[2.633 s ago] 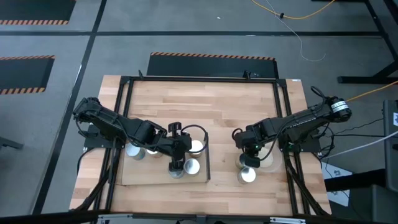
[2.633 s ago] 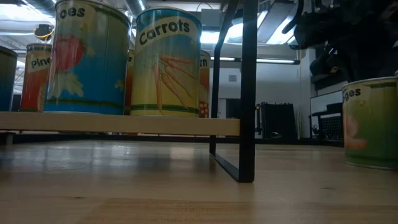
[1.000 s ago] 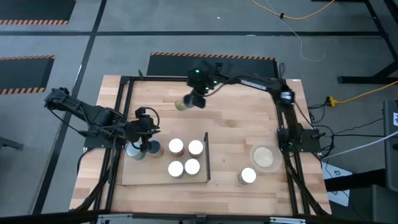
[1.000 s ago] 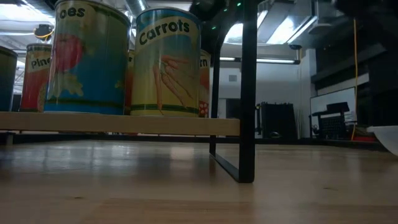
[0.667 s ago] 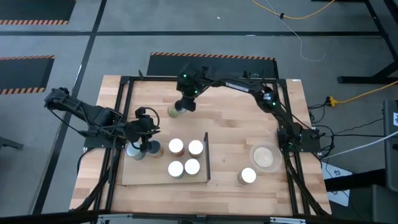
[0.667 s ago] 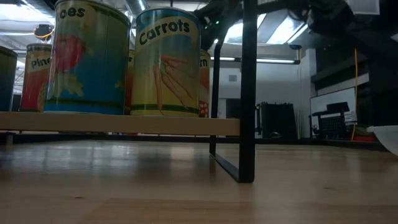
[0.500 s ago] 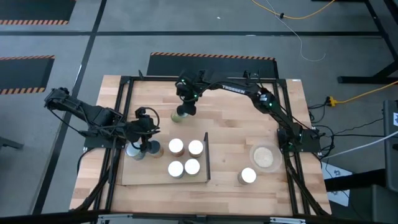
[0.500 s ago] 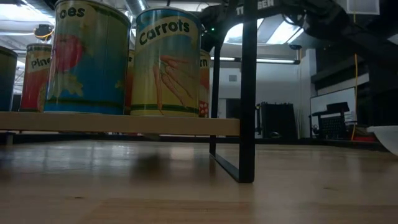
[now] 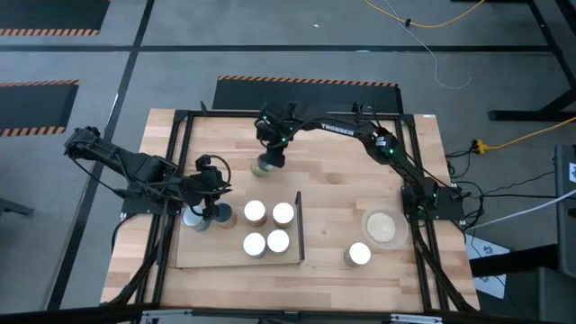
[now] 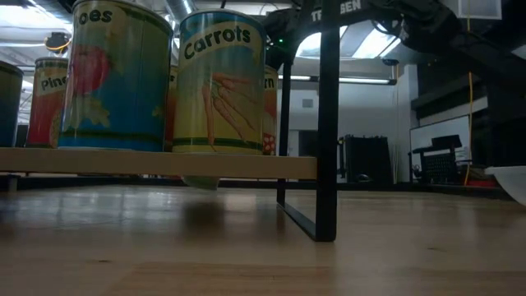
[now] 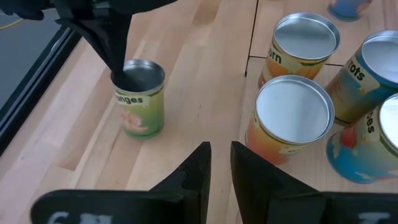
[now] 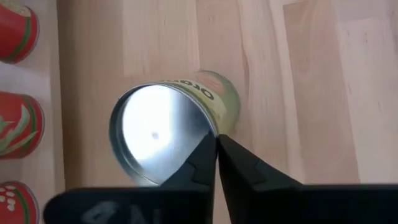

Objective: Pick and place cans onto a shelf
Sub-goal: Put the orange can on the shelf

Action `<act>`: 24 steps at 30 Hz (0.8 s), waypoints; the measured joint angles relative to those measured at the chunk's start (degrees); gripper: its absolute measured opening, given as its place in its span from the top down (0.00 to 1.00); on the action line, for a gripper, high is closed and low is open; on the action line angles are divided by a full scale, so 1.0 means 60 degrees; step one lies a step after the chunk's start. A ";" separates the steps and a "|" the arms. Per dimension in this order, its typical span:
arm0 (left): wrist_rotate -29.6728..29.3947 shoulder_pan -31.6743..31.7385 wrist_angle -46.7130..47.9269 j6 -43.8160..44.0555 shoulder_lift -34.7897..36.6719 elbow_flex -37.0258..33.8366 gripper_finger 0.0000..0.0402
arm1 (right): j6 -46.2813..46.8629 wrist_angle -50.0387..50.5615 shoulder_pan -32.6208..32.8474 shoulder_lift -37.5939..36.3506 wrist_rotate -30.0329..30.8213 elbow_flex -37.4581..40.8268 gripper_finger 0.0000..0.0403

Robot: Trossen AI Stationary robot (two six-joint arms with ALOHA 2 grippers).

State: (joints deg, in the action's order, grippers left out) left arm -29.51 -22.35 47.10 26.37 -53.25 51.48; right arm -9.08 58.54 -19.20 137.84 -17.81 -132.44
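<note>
Right fingers (image 12: 216, 144) pinch the stiff, likely light can's (image 12: 163, 132) thin rim beyond the shelf (image 9: 236, 256); slippery hold.

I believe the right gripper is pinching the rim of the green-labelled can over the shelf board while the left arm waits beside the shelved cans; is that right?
Not quite: the green-labelled can pinched by the right gripper is over the bare tabletop beyond the shelf, as the high view shows. The left gripper does wait beside the shelved cans.

Four cans (image 9: 266, 228) stand in a square on the shelf (image 9: 236, 256). Another can (image 9: 264, 165) stands behind it on the table (image 9: 342, 148). To the right, a dish (image 9: 382, 226), with a can (image 9: 358, 255) just before it.
</note>
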 joint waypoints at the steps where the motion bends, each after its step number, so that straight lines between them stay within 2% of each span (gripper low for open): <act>1: 0.0002 0.0000 0.0002 0.0000 0.0000 0.0000 0.86 | 0.0002 0.0008 0.0000 0.0000 0.0007 0.0034 0.94; 24: 0.0020 -0.0003 -0.0002 0.0000 0.0000 0.0000 0.86 | 0.0004 -0.0429 -0.0004 -0.0011 0.0019 0.0456 0.92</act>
State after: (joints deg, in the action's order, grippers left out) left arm -29.39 -22.37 47.09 26.37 -53.25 51.48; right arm -9.06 55.97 -19.22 137.78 -17.69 -129.71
